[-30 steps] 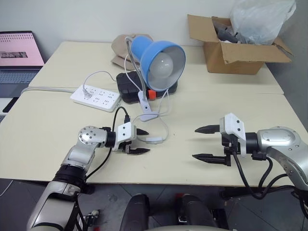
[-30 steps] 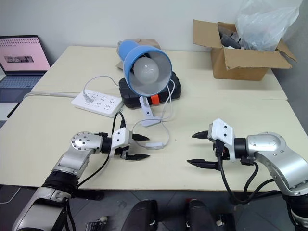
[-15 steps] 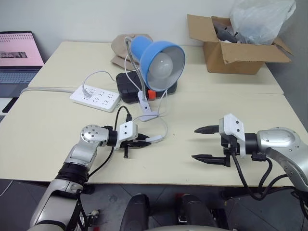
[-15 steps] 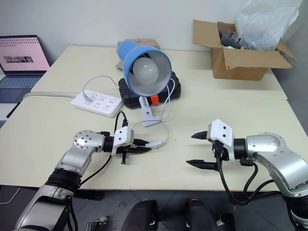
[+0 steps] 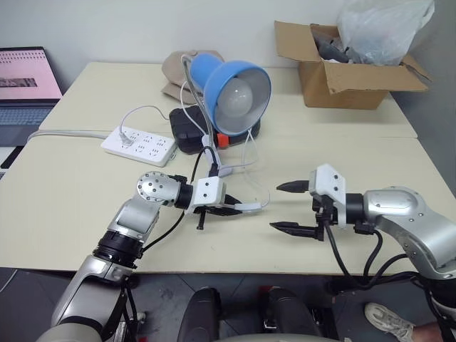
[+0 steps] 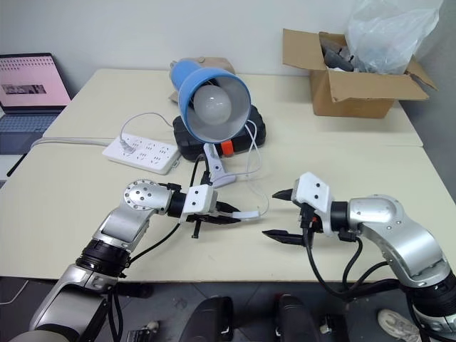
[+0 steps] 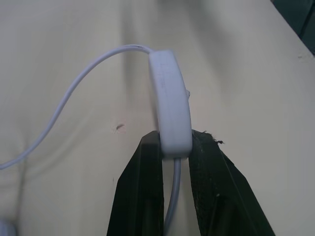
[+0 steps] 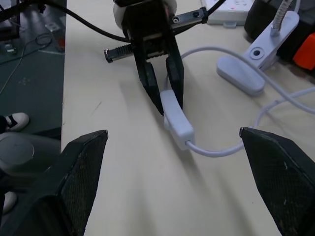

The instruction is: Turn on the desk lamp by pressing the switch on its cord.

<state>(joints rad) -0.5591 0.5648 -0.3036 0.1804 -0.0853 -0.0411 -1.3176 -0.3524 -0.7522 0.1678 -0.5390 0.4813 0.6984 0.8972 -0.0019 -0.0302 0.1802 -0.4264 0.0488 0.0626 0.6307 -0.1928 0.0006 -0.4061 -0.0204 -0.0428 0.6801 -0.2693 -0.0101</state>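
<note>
Pale tabletop (image 5: 85,185) carries the scene. Just above its near middle the switch (image 5: 247,207) is pinched by one end in the left gripper (image 5: 229,209), with the cord (image 5: 255,187) looping back to the unlit desk lamp (image 5: 231,89). The right gripper (image 5: 286,207) is spread wide, close beside. The switch should probably be held steady while one right fingertip is brought onto the rocker. Power strip (image 5: 139,145) and cardboard box (image 5: 342,71) lie well apart; only the slack cord is near the path.

Silver rounded arm casings, white wrist blocks, black pointed fingers (image 5: 231,209) and looping black cables are seen.
</note>
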